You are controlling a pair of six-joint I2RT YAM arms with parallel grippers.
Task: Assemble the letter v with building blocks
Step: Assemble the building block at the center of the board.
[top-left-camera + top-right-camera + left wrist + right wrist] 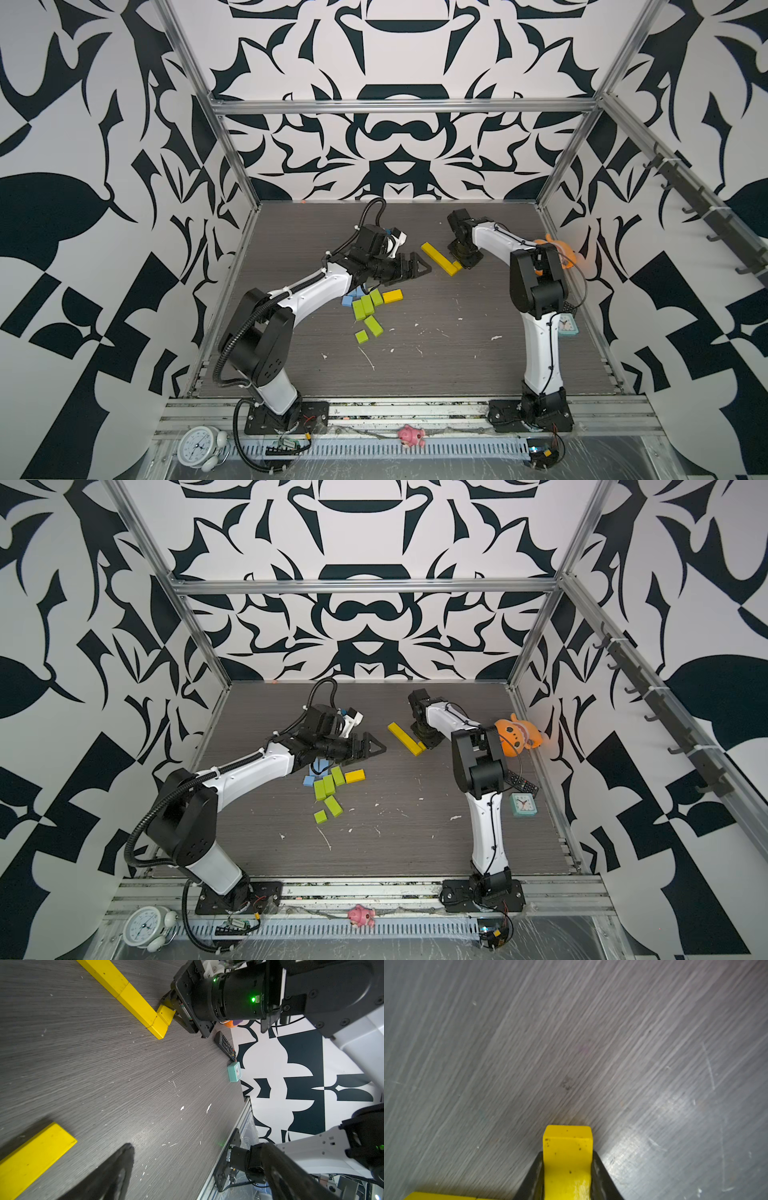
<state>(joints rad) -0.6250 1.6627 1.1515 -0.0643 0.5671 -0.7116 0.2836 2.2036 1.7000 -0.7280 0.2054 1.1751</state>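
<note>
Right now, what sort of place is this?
Probably a lab robot cell: an aluminium frame holds patterned wall panels around a grey table, with the left arm and right arm bolted to a front rail.

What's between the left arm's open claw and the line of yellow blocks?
Only bare grey tabletop lies between the left gripper and the yellow block row; both top views show it.

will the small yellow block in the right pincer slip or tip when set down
The small matte yellow rectangular block looks rigid: edges straight, clamped by the right pincer. Flat faces suggest it will sit, not roll. Matte paint probably limits slipping.
</note>
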